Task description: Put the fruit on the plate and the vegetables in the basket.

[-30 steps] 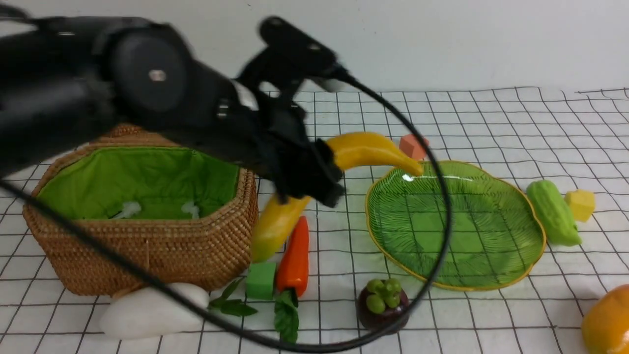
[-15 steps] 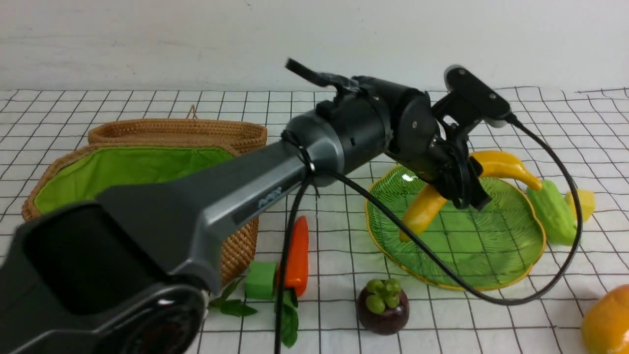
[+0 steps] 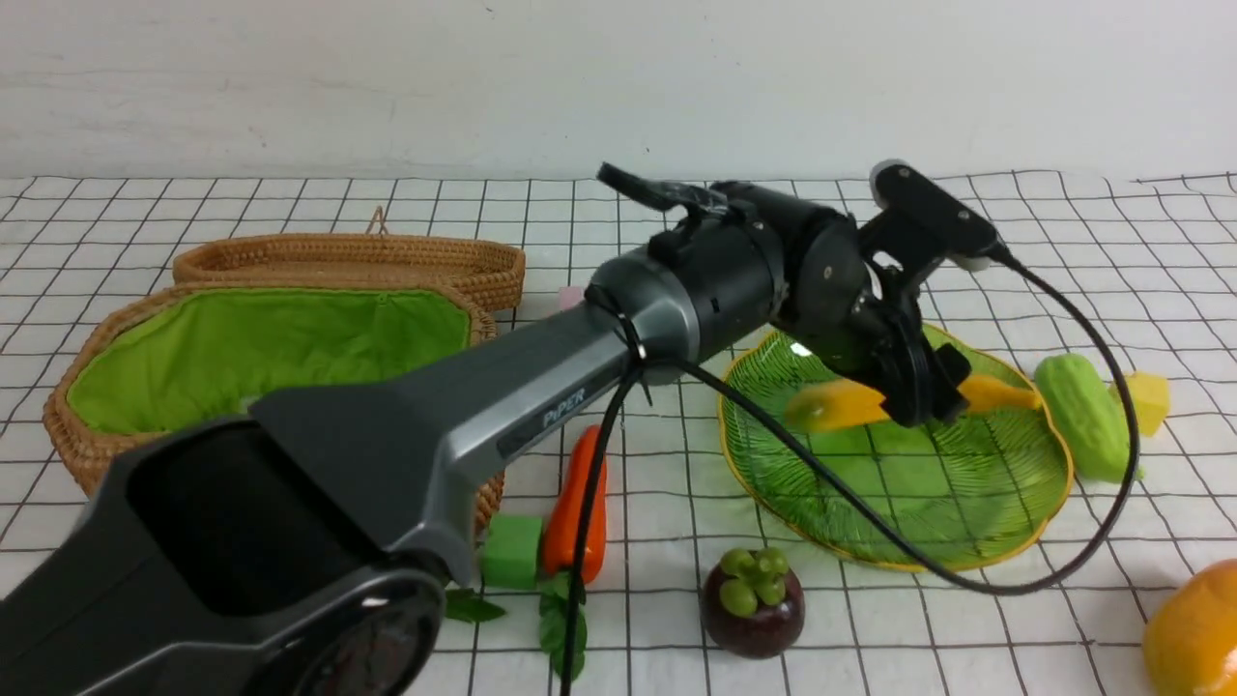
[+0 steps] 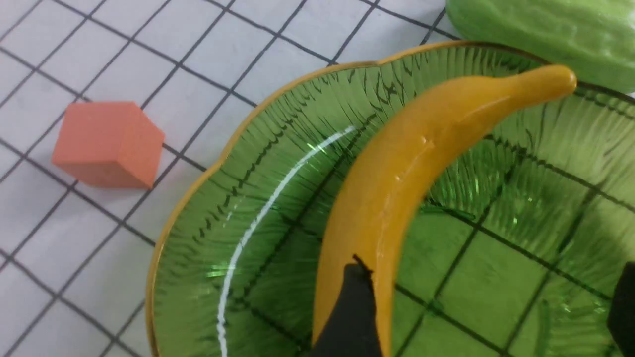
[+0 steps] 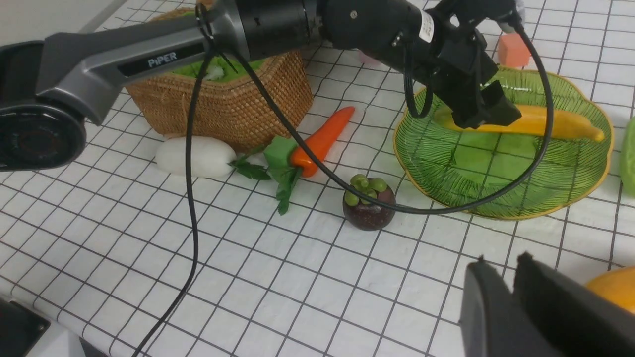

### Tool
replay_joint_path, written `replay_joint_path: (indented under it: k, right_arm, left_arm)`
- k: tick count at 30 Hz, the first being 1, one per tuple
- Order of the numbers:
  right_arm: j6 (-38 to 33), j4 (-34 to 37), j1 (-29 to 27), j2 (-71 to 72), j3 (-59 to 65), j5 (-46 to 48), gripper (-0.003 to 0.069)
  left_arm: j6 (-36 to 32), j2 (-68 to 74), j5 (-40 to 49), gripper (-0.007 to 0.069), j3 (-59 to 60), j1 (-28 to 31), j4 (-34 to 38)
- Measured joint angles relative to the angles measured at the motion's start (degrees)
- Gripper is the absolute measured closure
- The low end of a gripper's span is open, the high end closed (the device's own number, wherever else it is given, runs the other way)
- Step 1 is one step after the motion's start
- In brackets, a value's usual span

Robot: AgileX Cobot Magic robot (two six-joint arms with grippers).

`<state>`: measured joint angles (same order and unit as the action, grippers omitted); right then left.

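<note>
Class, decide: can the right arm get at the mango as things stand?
Probably yes. The mango lies close beside the right gripper, nothing visibly between; the left arm is over the plate.

The left arm [image 3: 503, 396] fills the lower left of the front view: a rounded black joint housing [image 3: 319, 628], then a tapering grey link with white "PiPER" lettering [image 3: 563, 408]. Near centre it meets a black cylindrical wrist [image 3: 734, 275] set with small silver screws [image 3: 829, 274]. A black bar-shaped camera [image 3: 933, 208] with pale ends sits above the black left claw [image 3: 923, 391]. A thin black cable [image 3: 875, 527] loops from the camera and is tied to the link. The right claw [image 5: 501, 263], at the lower right of the right wrist view, is matte black with two blunt fingers.
</note>
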<state>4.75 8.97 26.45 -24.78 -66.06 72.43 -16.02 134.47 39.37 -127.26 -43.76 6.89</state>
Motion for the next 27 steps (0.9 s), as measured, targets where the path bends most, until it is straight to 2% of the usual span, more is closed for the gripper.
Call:
replay_joint_path:
  k: [1, 3, 4, 5, 8, 10, 12, 15, 18, 20, 21, 24, 27]
  right_arm:
    - [0.0, 0.0, 0.0, 0.0, 0.0, 0.0, 0.0552]
    - [0.0, -0.26, 0.0, 0.0, 0.0, 0.0, 0.055]
    - [0.0, -0.33, 0.0, 0.0, 0.0, 0.0, 0.055]
    - [0.0, -0.55, 0.0, 0.0, 0.0, 0.0, 0.055]
    - [0.0, -0.82, 0.0, 0.0, 0.0, 0.0, 0.055]
    - [0.0, -0.82, 0.0, 0.0, 0.0, 0.0, 0.055]
    - [0.0, -0.82, 0.0, 0.0, 0.0, 0.06, 0.055]
    - [0.0, -0.75, 0.0, 0.0, 0.0, 0.06, 0.055]
    - [0.0, -0.47, 0.0, 0.0, 0.0, 0.06, 0.0549]
    - [0.0, -0.47, 0.0, 0.0, 0.0, 0.06, 0.0547]
    - [0.0, -0.47, 0.0, 0.0, 0.0, 0.06, 0.0546]
    - [0.0, -0.42, 0.0, 0.0, 0.0, 0.06, 0.0543]
    - [0.0, -0.42, 0.0, 0.0, 0.0, 0.06, 0.054]
  left_arm:
    - [0.28, 0.0, 0.54, 0.0004, 0.0, 0.0, 0.0]
    - [3.72, -5.1, 10.25, 0.0064, 0.0, 0.0, -0.48]
    - [3.91, -5.53, 11.04, 0.0072, 0.0, 0.0, -0.48]
    - [5.51, -9.4, 17.8, 0.0155, 0.0, 0.0, -1.06]
    - [7.8, -16.61, 28.02, 0.0365, -0.22, 0.0, -2.79]
    - [9.23, -21.46, 31.04, 0.0532, -0.1, 0.0, -4.02]
    - [11.03, -26.4, 31.72, 0.0629, 1.87, 0.0, -5.02]
    - [12.77, -32.0, 31.93, 0.0638, 7.13, 0.0, -6.45]
    - [13.72, -40.71, 32.05, 0.0638, 20.57, 0.0, -9.0]
    - [12.62, -43.68, 32.05, 0.0638, 26.39, 0.0, -9.89]
    - [10.57, -47.68, 32.05, 0.0638, 35.61, 0.0, -11.26]
    - [7.57, -52.11, 31.99, 0.0634, 49.83, 0.0, -13.83]
    - [7.21, -54.08, 30.33, 0.0584, 61.47, 0.0, -17.59]
